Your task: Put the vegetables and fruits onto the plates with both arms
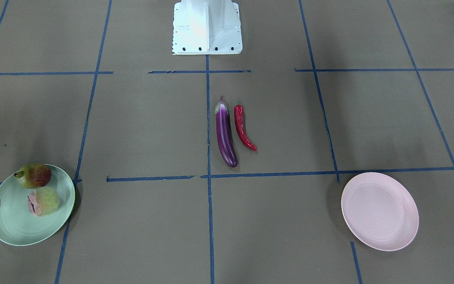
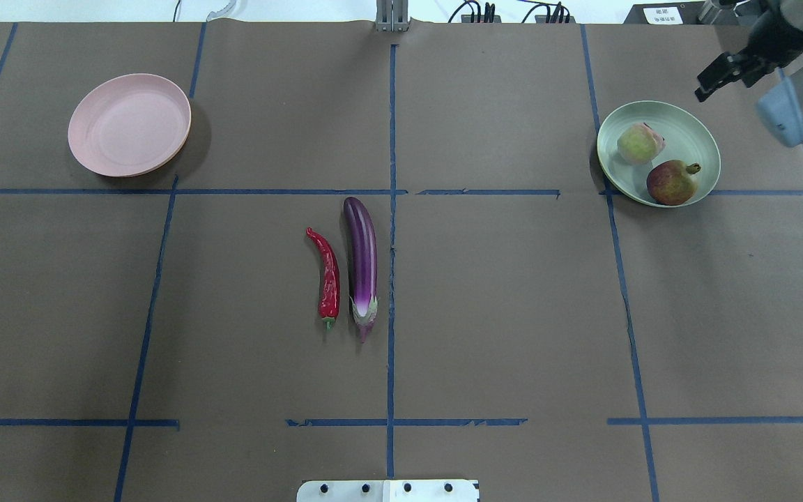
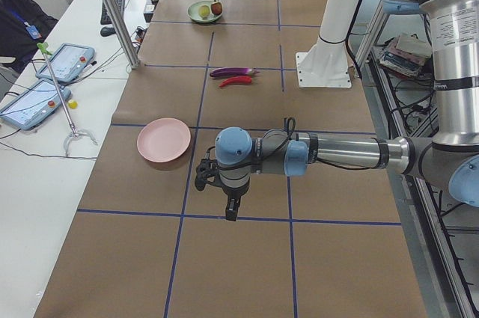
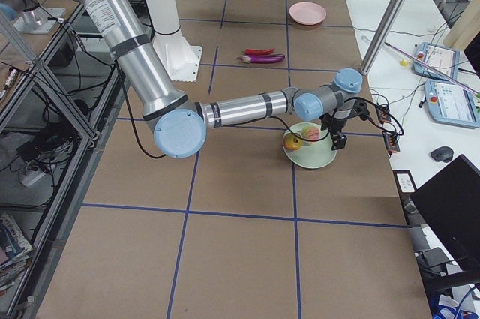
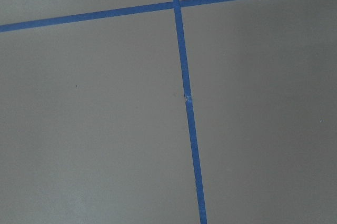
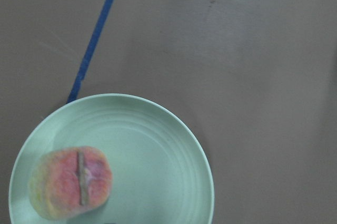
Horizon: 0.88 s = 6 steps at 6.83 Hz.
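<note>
The purple eggplant and the red chili lie side by side at the table's middle, also seen from overhead as eggplant and chili. The mint green plate holds the red-and-yellow fruit and the peach-like fruit. The pink plate holds nothing. My right gripper hovers just beyond the green plate's far edge, open and holding nothing. My left gripper hangs over bare table near the pink plate. I cannot tell whether it is open.
The white robot base stands at the table's near edge. Blue tape lines cross the brown surface. A white side table with tablets and a metal pole runs along the far side.
</note>
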### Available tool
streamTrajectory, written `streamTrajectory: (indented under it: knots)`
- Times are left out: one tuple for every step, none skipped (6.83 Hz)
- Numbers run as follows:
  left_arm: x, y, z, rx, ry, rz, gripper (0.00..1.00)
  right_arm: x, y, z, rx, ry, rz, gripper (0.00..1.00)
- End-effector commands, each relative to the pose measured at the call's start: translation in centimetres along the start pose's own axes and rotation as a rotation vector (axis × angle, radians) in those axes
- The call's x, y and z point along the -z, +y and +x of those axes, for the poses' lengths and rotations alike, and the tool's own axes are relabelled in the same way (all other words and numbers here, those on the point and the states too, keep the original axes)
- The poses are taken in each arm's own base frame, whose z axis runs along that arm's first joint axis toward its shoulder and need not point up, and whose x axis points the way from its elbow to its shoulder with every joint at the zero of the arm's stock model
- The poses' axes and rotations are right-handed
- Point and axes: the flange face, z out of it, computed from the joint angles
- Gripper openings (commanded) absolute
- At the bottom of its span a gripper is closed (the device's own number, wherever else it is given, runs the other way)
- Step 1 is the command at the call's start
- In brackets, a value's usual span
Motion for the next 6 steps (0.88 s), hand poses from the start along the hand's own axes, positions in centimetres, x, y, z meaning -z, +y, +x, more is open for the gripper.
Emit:
streamTrajectory:
  knots:
    - [1.5, -1.8, 1.4, -0.038, -0.004, 0.043, 1.0, 3.1, 7.9, 9.0, -0.137, -0.051, 0.008, 1.0]
    - [3.9, -5.1, 3.4, -0.106, -0.011, 0.114, 1.0, 3.1, 15.2, 12.5, -0.201, -0.039, 0.001, 1.0]
    - [4.9, -6.2, 4.4, -0.145, -0.013, 0.151, 1.0, 3.4, 20.0, 12.7, -0.217, -0.036, 0.0, 1.0]
    - [5.3, -7.5, 6.3, -0.197, 0.012, 0.176, 1.0, 3.8, 24.1, 12.6, -0.229, -0.021, -0.003, 1.0]
    - [3.9, -8.6, 9.6, -0.107, 0.087, 0.14, 1.0, 4.3, 25.5, 11.9, -0.227, -0.021, 0.0, 1.0]
    - [4.5, -11.9, 15.8, -0.032, 0.117, 0.15, 1.0, 4.3, 25.4, 11.6, -0.222, -0.004, -0.003, 1.0]
